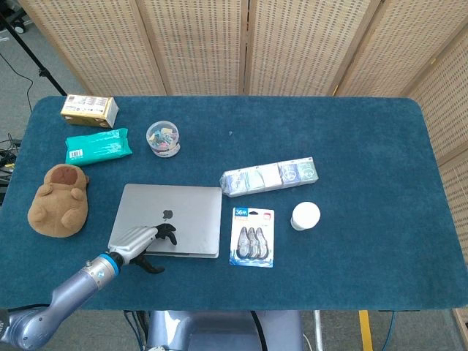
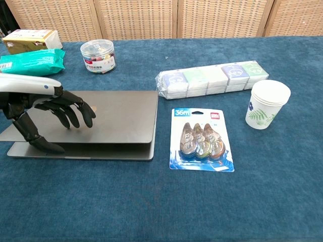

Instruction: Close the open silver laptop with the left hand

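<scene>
The silver laptop [image 1: 175, 216] lies on the blue table with its lid nearly flat on the base; in the chest view the laptop [image 2: 121, 118] shows a thin gap along its front edge. My left hand [image 1: 142, 243] is over the lid's near left part, fingers spread and pointing down at the lid. In the chest view my left hand [image 2: 43, 108] has fingertips [image 2: 75, 118] on or just above the lid and the thumb by the front edge. It holds nothing. My right hand is not visible in either view.
Right of the laptop lie a blister pack of correction tapes [image 1: 253, 236], a paper cup [image 1: 305, 216] and a row of tissue packs [image 1: 269, 178]. A plush toy [image 1: 60, 199], a green wipes pack [image 1: 98, 145], a box [image 1: 89, 110] and a clear tub [image 1: 162, 137] sit left and behind.
</scene>
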Tool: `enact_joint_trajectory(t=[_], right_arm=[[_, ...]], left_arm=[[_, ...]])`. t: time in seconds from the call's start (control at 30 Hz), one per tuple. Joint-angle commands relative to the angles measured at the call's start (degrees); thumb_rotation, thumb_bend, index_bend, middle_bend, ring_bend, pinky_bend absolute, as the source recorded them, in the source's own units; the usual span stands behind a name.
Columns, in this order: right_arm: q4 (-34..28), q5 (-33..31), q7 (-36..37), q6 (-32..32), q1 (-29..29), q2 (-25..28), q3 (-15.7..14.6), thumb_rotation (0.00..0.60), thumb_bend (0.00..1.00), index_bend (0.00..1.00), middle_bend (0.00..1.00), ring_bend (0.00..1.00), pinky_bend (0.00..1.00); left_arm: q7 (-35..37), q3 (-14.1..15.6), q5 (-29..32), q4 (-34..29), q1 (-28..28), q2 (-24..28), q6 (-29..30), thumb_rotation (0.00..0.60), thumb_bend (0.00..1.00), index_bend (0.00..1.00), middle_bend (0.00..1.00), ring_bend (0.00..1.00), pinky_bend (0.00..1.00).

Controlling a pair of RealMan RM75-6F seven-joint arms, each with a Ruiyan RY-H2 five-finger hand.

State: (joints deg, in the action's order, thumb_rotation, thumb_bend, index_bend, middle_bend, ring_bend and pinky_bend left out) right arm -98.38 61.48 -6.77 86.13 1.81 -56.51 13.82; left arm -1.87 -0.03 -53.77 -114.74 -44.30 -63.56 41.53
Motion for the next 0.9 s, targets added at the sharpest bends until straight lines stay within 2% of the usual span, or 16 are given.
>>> enact_joint_trajectory(t=[0.03, 0.6, 0.9], right_arm=[[0.0, 0.0, 0.1, 0.0, 0.0, 0.0, 0.0, 0.600, 0.37, 0.17, 0.00, 0.00, 0.00], [-0.4, 0.6, 0.4, -0.2, -0.1, 0.0, -0.1, 0.600, 0.38, 0.17, 0.00, 0.00, 0.00], [-0.3, 1.1, 0.4, -0.1, -0.1, -0.2, -0.1, 0.600, 0.38, 0.17, 0.00, 0.00, 0.00]], left_arm=[[0.0, 0.3, -0.1, 0.3, 0.3, -0.4, 0.0, 0.600, 0.20, 0.36, 0.20, 0.26, 0.24], [-1.9, 3.1, 0.1, 2.7, 1.5, -2.7, -0.3, 0.600, 0.20, 0.36, 0.20, 0.26, 0.24], [-2.0, 2.1, -0.8, 2.9, 2.1, -2.2, 1.6, 0.600, 0.20, 0.36, 0.20, 0.26, 0.24]])
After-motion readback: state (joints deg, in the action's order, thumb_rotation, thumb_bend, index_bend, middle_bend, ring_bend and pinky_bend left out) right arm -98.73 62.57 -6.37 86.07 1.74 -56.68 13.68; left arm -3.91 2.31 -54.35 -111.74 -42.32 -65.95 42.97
